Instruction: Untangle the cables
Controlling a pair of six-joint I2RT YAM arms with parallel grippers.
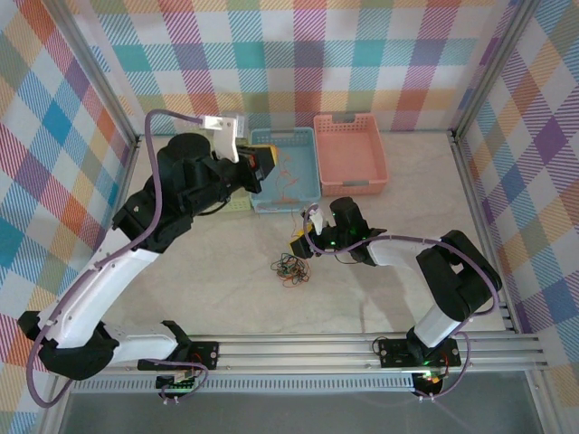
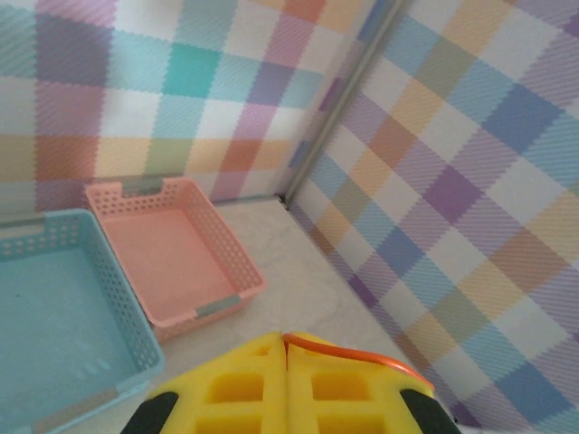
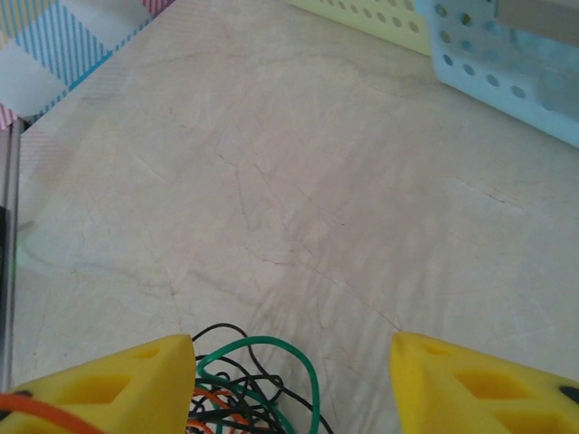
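Note:
A tangle of cables, green, black and orange, lies on the table in front of the arms. In the right wrist view the cables sit low between the yellow fingers, close to the left one. My right gripper is open just above and right of the tangle, and an orange strand crosses its left finger. My left gripper is raised over the blue basket. Its jaws are shut on an orange cable that trails off to the right.
An empty blue basket stands at the back, with a pink basket to its right. A pale green basket lies left of the blue one. Metal frame posts and checked walls enclose the table.

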